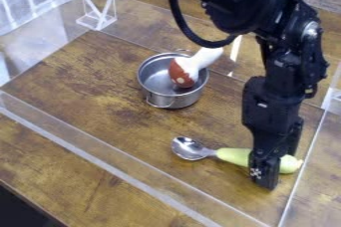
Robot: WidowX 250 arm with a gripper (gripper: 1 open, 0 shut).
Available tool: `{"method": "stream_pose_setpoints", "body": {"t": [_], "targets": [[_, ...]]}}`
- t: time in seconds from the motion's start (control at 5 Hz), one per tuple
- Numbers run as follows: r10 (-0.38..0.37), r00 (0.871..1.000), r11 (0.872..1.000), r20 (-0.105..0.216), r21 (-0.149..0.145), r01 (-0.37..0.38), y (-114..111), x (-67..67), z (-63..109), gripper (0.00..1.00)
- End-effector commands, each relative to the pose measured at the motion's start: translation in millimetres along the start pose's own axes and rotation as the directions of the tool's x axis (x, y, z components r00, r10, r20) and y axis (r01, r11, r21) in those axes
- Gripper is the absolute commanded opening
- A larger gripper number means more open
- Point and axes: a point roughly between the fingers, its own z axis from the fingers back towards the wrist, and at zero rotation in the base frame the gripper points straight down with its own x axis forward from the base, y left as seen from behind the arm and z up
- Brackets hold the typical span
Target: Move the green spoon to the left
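Round steel pot [170,84] sits mid-counter [80,102]; inside it leans a white-handled utensil [193,64], its red tip down in the pot. Green spoon [226,155] lies flat on the counter near the front right, silver bowl pointing left, well apart from the pot. My gripper [273,164] points straight down over its handle end, jaws released, grasping nothing.

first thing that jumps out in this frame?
The black arm fills the upper right, its gripper pointing straight down with jaws open over the yellow-green handle of the green spoon near the front right of the wooden table. Left of centre, a round steel pot holds a white-handled, red-tipped utensil.
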Motion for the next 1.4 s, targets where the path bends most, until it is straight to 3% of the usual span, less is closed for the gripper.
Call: {"method": "stream_pose_setpoints", "body": {"t": [0.0, 0.2, 0.6, 1.2], "targets": [[0.011, 1.000, 0.999, -0.018, -0.040, -0.012, -4.1, -4.3, 20.3, 1.00], [0.031, 0.999, 0.999, -0.019, -0.038, -0.032, -5.8, -6.4, 21.6, 1.00], [-0.041, 0.999, 0.999, -0.027, -0.025, 0.040, -0.7, 0.2, 22.5, 1.00], [0.029, 0.999, 0.999, -0.027, -0.020, -0.030, 4.5, 14.4, 26.8, 1.00]]}}
